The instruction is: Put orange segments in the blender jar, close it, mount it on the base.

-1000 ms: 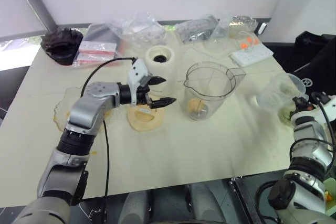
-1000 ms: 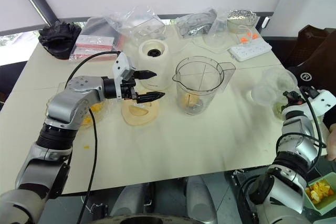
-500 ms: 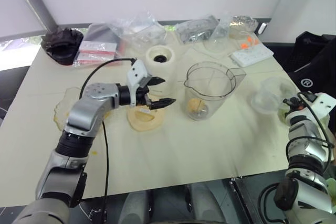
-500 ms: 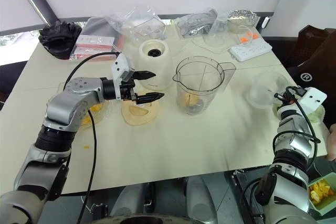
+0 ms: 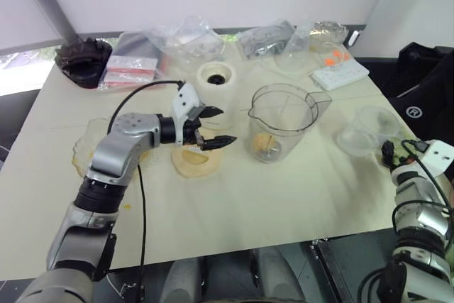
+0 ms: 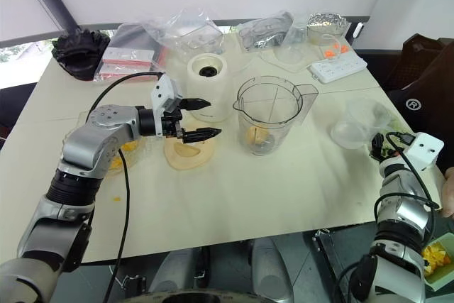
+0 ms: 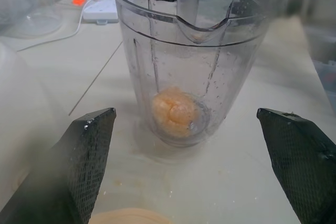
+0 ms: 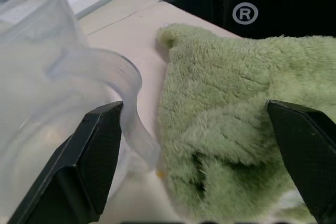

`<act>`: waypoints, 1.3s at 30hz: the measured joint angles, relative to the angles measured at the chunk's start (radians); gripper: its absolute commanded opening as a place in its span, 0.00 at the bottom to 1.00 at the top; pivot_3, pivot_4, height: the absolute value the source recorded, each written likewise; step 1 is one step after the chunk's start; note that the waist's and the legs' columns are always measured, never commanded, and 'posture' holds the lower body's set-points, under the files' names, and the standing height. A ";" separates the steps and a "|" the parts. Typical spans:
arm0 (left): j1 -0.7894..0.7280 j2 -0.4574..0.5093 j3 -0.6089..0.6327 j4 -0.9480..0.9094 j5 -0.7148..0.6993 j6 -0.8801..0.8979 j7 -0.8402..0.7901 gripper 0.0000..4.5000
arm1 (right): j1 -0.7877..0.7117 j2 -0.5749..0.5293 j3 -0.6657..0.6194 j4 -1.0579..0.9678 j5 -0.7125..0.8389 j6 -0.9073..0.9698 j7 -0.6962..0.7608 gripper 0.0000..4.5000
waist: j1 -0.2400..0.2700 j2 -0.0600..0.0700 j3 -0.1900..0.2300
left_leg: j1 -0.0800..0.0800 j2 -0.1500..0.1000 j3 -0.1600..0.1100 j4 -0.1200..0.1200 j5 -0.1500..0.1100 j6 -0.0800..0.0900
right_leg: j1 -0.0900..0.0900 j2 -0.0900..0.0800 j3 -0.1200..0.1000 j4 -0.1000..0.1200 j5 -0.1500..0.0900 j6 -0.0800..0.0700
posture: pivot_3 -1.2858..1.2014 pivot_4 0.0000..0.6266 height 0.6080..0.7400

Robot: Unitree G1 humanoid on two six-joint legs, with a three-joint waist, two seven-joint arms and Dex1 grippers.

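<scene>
- While orange segments (image 7: 177, 112) already lie at the bottom of the blender jar (image 5: 282, 122), mid-frame in the head views, it stands lidless, probably awaiting closing.
- Left gripper (image 5: 211, 127), just left of the jar, hovers over the flat cream lid (image 5: 195, 161), fingers spread wide and empty, seemingly ready to take it.
- Right gripper (image 8: 199, 161), lower right, gapes empty beside a clear beaker (image 6: 357, 125) and green cloth (image 8: 236, 119).
- Behind, the base (image 6: 209, 83) waits upright.

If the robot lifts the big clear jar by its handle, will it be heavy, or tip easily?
The blender jar is probably light: clear plastic, with only a few orange segments inside. It stands tall on a narrower bottom, so a sideways push might tip it. Droplets on its wall suggest a slippery surface.
</scene>
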 measured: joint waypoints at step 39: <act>-0.478 -0.054 -0.274 1.225 0.572 -0.945 -0.360 0.62 | 0.560 -0.295 -0.233 -1.395 0.513 0.829 0.127 1.00 | 0.035 -0.008 0.002 | -0.004 -0.001 -0.001 0.002 -0.001 0.002 | 0.000 -0.004 -0.002 -0.003 -0.002 -0.002 | 0.52 0.24 1.00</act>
